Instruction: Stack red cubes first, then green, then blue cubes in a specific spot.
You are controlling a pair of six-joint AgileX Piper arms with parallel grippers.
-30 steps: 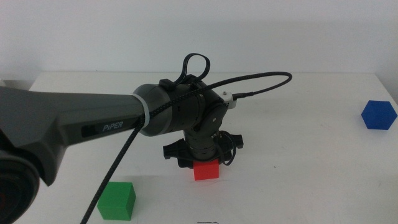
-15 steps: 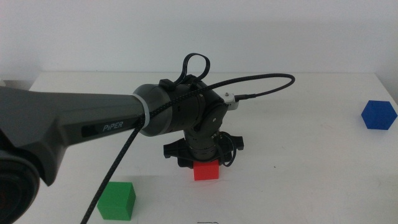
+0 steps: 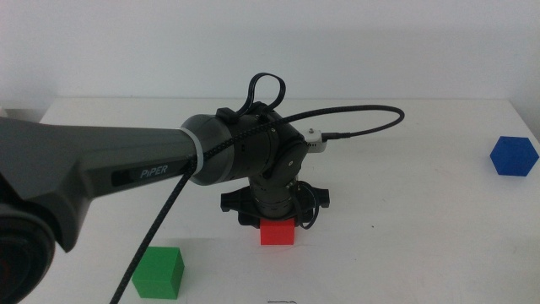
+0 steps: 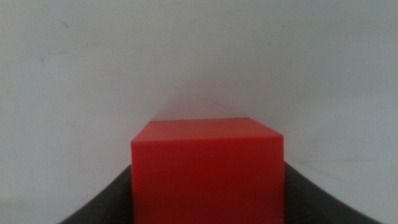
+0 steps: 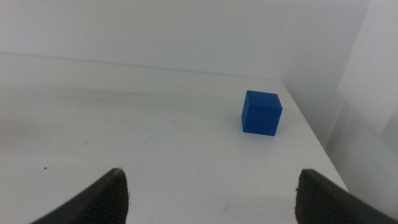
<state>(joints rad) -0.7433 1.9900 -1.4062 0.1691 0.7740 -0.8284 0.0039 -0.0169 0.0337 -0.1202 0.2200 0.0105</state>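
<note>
My left gripper (image 3: 276,213) points down at the middle front of the white table and is open around the red cube (image 3: 277,231). In the left wrist view the red cube (image 4: 208,168) fills the gap between the two dark jaws of the left gripper (image 4: 208,186), low over the tabletop or on it. The green cube (image 3: 159,272) sits at the front left, apart from the gripper. The blue cube (image 3: 514,155) sits at the far right edge. It also shows in the right wrist view (image 5: 261,112), ahead of my open, empty right gripper (image 5: 211,193), which is out of the middle view.
The left arm's thick grey body (image 3: 101,177) crosses the left half of the table, with a black cable (image 3: 363,114) looping above the wrist. The table's right edge (image 5: 311,134) runs just beyond the blue cube.
The left gripper and the red cube have shifted very slightly to the left. The cable loop has swung a little. The green and blue cubes have not moved.
</note>
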